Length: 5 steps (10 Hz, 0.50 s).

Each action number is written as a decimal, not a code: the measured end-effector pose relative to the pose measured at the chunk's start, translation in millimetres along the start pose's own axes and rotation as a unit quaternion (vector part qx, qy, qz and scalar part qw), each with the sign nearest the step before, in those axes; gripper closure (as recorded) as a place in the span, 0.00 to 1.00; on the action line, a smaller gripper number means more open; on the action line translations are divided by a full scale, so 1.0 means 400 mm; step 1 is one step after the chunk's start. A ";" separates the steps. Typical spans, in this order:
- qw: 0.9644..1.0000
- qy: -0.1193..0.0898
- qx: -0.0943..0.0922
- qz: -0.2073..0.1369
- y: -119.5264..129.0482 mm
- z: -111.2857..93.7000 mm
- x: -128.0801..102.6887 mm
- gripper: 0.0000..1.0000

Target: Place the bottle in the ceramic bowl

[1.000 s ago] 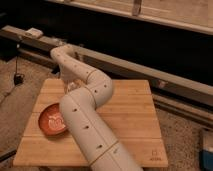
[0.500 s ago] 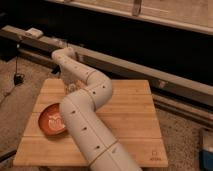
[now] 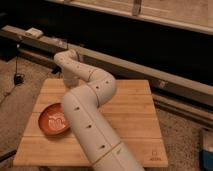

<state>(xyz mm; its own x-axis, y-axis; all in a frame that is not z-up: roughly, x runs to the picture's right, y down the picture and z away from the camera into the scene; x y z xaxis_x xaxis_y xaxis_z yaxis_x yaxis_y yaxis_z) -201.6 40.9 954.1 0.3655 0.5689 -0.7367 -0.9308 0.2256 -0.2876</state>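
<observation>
Farther back, tool (image 3: 70, 83) sat low at counter's (image 3: 136, 111) far-left part, beyond orange-red ceramic bowl (image 3: 54, 120); open or closed, couldn't tell.

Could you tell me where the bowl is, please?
In the camera view, the bowl sits left on the table, beside the arm; the gripper hangs behind it, over the table.

The arm (image 3: 90, 117) is showing as a chain of thick, rounded, cream-white segments, each carrying a row of small dark dots along its side. It is looking widest at the bottom centre of the frame and slimmer toward the upper left. The tool (image 3: 70, 81), pale like the rest, is sitting upper left of centre, over the far left part of the table (image 3: 137, 117).
</observation>
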 end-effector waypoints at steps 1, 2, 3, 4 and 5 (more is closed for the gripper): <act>1.000 -0.012 -0.005 0.002 -0.005 -0.031 0.024 0.99; 1.000 -0.025 -0.008 0.000 -0.003 -0.067 0.043 1.00; 0.999 -0.040 -0.009 -0.004 -0.003 -0.117 0.070 1.00; 0.999 -0.050 -0.008 -0.011 -0.001 -0.159 0.099 1.00; 0.998 -0.060 -0.007 -0.020 0.006 -0.199 0.132 1.00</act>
<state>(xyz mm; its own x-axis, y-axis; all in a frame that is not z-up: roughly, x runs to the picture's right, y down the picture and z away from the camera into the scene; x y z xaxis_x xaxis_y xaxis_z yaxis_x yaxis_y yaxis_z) -184.8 8.5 865.6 0.3998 0.6510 -0.6452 -0.9148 0.2394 -0.3253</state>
